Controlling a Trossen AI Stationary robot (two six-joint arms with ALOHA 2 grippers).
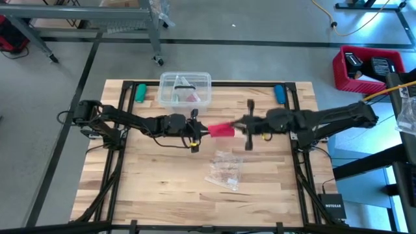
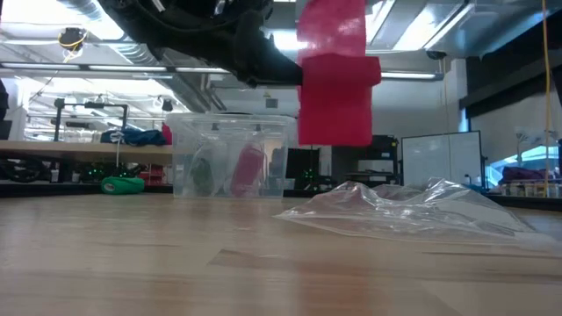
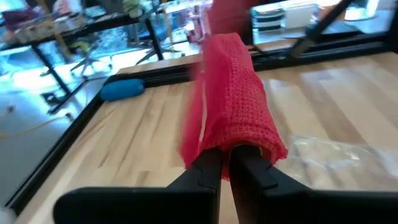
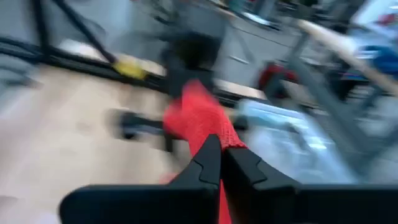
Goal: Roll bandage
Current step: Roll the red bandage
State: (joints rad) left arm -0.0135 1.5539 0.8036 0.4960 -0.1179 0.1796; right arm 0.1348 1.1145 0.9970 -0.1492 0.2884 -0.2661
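Bandage (image 1: 222,130) aloft, just in front of clear plastic box (image 1: 185,90); pinched between left gripper (image 1: 195,132) and right gripper (image 1: 247,125), both sets of jaws pressed together on fabric.

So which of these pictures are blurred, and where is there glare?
Right wrist view: strong motion blur, only the right gripper and the red bandage readable. Left wrist view: bandage sharp near the left gripper, its far end smeared. Low view: bright ceiling lights behind, clear plastic wrapper glinting. High view: evenly lit.
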